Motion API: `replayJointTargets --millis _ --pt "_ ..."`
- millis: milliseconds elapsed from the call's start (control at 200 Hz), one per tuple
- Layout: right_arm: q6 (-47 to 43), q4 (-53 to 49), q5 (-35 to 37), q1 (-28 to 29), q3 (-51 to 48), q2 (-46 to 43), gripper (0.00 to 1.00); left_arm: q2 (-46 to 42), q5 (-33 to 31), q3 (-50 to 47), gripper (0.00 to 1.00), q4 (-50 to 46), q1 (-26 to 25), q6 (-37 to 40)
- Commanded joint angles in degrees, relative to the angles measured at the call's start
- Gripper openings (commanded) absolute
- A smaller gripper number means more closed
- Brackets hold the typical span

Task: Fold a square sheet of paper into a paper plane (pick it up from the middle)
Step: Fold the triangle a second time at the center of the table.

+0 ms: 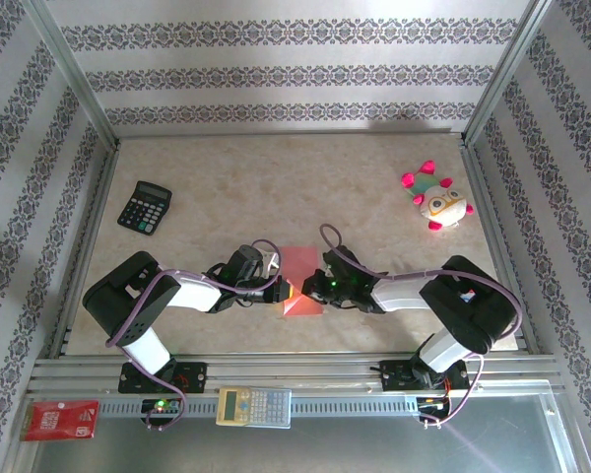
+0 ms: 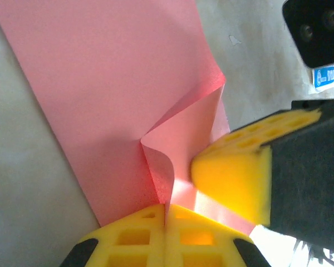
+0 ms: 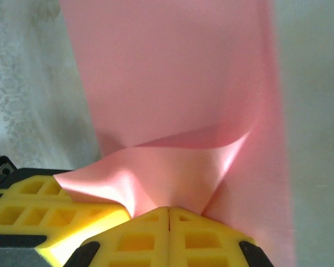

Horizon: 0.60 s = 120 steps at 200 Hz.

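Observation:
The square sheet of paper (image 1: 299, 268), salmon pink, lies at the table's middle between my two arms, its near end bent up into a pointed flap. My left gripper (image 1: 282, 290) is shut on the sheet's near left part. In the left wrist view its yellow pads (image 2: 134, 236) meet on a raised curl of the sheet (image 2: 117, 94). My right gripper (image 1: 318, 286) is shut on the sheet from the right. In the right wrist view the pink sheet (image 3: 172, 83) buckles up into the closed right gripper (image 3: 168, 216). The two grippers almost touch. The paper plane is not yet made.
A black calculator (image 1: 144, 207) lies at the back left and a pink-and-white plush toy (image 1: 435, 200) at the back right. A grey calculator (image 1: 254, 405) and a small red card (image 1: 59, 420) rest on the near metal rail. Patterned walls and aluminium posts enclose the table.

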Motion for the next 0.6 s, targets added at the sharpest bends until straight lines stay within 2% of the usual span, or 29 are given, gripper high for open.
replayJointTargets --millis 0,195,375,595 --pt "-2.4 -4.17 1.26 -2.1 -1.03 -3.47 0.0 7.7 -5.2 -0.69 0.0 -7.62 -1.01 2.3" --pt "-2.92 -5.36 0.1 -2.08 1.1 -5.55 0.0 7.74 -5.18 -0.61 0.0 -7.69 -1.01 2.32" --pt "-3.86 -4.56 -0.34 -1.58 3.68 -1.36 0.0 7.86 -5.17 -0.69 0.0 -7.48 -1.01 2.24" --pt "-5.7 -3.61 -1.33 -4.2 3.74 3.16 0.0 7.95 -4.99 -0.67 0.0 -7.73 -1.01 2.32"
